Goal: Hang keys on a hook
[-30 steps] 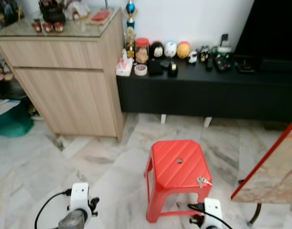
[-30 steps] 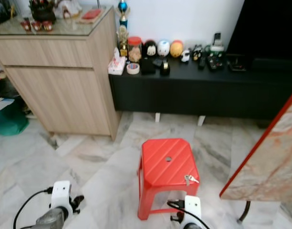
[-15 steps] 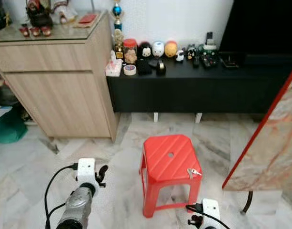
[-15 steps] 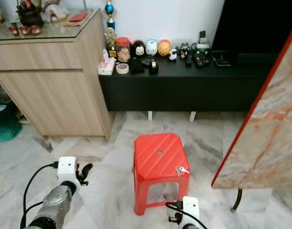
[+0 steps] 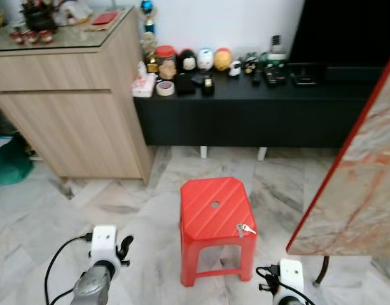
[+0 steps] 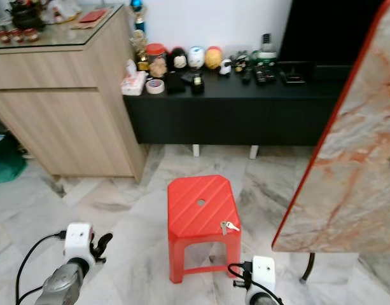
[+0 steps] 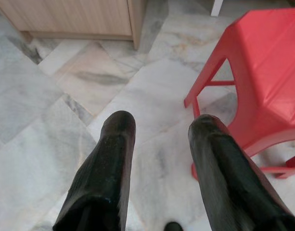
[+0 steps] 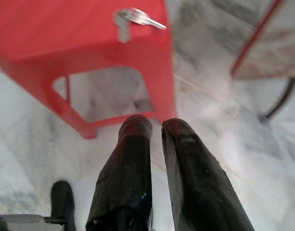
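Note:
A small bunch of silver keys (image 5: 244,229) lies on the near right corner of a red plastic stool (image 5: 207,206), partly over its edge; the right wrist view shows the keys (image 8: 133,19) from above. My right gripper (image 8: 156,128) hangs low just in front of the stool, its two black fingers (image 8: 133,144) nearly together and holding nothing. My left gripper (image 7: 159,127) hangs over the marble floor to the left of the stool (image 7: 262,72), its fingers (image 7: 116,139) spread open. Both wrists, the left (image 5: 104,244) and the right (image 5: 290,276), sit at the bottom of the head view.
A wooden cabinet (image 5: 74,95) stands at the back left, beside a low black console (image 5: 245,108) crowded with small ornaments. A red-edged marble-patterned tabletop (image 5: 357,171) leans in close on the right. Open marble floor (image 5: 118,203) lies around the stool.
The camera has shifted, so the stool and furniture sit further left and the marble tabletop looms larger. The left arm has risen a little in the head view. The keys lie unmoved on the stool.

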Controlling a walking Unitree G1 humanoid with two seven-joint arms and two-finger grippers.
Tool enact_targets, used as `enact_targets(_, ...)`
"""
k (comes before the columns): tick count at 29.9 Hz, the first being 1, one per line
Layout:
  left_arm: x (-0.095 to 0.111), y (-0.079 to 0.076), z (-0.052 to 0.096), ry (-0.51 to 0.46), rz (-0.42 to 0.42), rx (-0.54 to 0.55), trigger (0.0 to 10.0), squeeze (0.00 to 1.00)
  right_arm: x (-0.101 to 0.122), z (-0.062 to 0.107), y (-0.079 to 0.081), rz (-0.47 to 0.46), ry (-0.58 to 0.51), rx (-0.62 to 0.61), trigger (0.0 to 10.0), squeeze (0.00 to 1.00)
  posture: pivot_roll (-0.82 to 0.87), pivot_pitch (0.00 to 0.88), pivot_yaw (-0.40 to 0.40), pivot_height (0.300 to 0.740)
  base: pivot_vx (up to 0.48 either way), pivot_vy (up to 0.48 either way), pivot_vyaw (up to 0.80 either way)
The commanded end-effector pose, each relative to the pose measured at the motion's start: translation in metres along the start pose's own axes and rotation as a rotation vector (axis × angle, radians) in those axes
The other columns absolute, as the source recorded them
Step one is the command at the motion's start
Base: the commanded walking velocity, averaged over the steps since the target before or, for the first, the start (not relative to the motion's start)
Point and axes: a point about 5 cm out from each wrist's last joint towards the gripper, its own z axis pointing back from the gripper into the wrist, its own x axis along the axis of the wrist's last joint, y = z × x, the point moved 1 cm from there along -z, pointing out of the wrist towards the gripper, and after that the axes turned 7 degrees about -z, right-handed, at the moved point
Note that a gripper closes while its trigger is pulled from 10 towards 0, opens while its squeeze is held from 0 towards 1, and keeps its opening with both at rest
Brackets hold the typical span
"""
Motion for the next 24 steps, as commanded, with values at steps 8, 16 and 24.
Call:
enact_targets(8, 0.011, -0.012, -0.002, -0.075, 0.041, -0.027, 10.0, 0.00, 0.001, 0.003, -0.002, -0.028, -0.054, 0.024, 10.0, 0.00, -0.03, 0.000, 0.009, 0.740, 0.000, 0.000, 0.00)
enact_targets(16, 0.019, -0.008, -0.006, -0.090, 0.064, -0.016, 10.0, 0.00, 0.004, 0.002, -0.003, 0.023, -0.063, 0.017, 10.0, 0.00, -0.03, 0.000, 0.004, 0.740, 0.251, 0.000, 0.00)
enact_targets(24, 0.021, -0.007, -0.007, -0.094, 0.067, -0.014, 10.0, 0.00, 0.006, 0.002, -0.002, 0.076, -0.062, 0.034, 10.0, 0.00, -0.02, 0.000, 0.002, 0.740, 0.427, 0.000, 0.27)
